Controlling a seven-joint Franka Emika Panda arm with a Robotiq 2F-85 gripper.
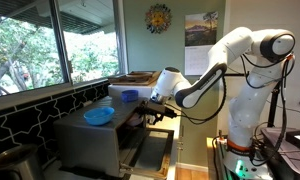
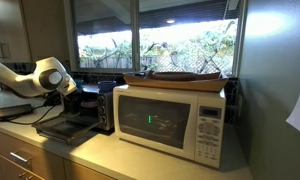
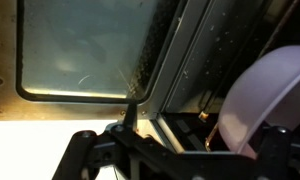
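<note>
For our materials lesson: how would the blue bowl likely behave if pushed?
The blue bowl looks plastic: probably light and stiff. Low and wide, it seems unlikely to tip. On the smooth steel appliance it would likely slide.

A white microwave (image 2: pixel 170 122) is sitting on the counter (image 2: pixel 110 158) at the right in an exterior view, with a green light glowing on its door. A flat wooden tray (image 2: pixel 185 77) is lying on top of it. Behind it, a wide window (image 2: pixel 180 40) is showing sunlit greenery. Wooden drawers (image 2: pixel 20 160) are running along the near left. On the far wall in an exterior view, a sun ornament (image 1: pixel 159 18) and a poster (image 1: pixel 201 30) are hanging side by side.
</note>
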